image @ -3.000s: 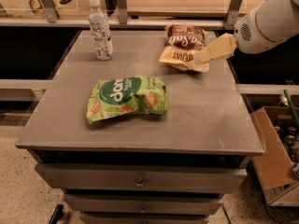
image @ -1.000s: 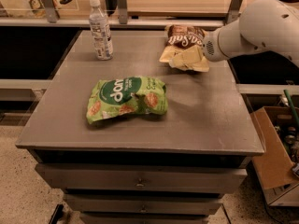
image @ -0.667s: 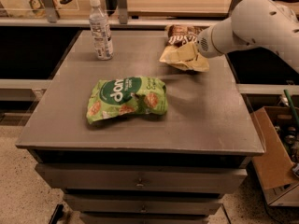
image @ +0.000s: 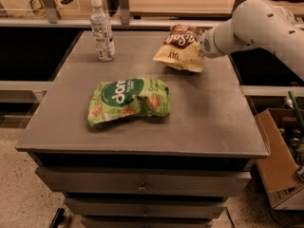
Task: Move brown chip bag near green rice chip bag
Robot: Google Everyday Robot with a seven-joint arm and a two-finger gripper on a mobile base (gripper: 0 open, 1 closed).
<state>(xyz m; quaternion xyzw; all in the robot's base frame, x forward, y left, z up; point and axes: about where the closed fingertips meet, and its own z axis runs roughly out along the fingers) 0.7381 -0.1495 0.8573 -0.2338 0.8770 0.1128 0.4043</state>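
Note:
The brown chip bag lies at the back right of the grey table, dark brown top toward the back and tan lower half toward me. My gripper reaches in from the right on the white arm and sits against the bag's right edge; its tip is hidden behind the bag. The green rice chip bag lies flat near the middle of the table, to the front left of the brown bag and well apart from it.
A clear water bottle stands upright at the back left of the table. A cardboard box of items sits on the floor to the right. A shelf rail runs behind the table, and drawers are below its front edge.
My arm has swung left from the table's right side until the gripper meets the brown bag's right edge. The brown bag has shifted slightly left. The green bag and bottle have not moved.

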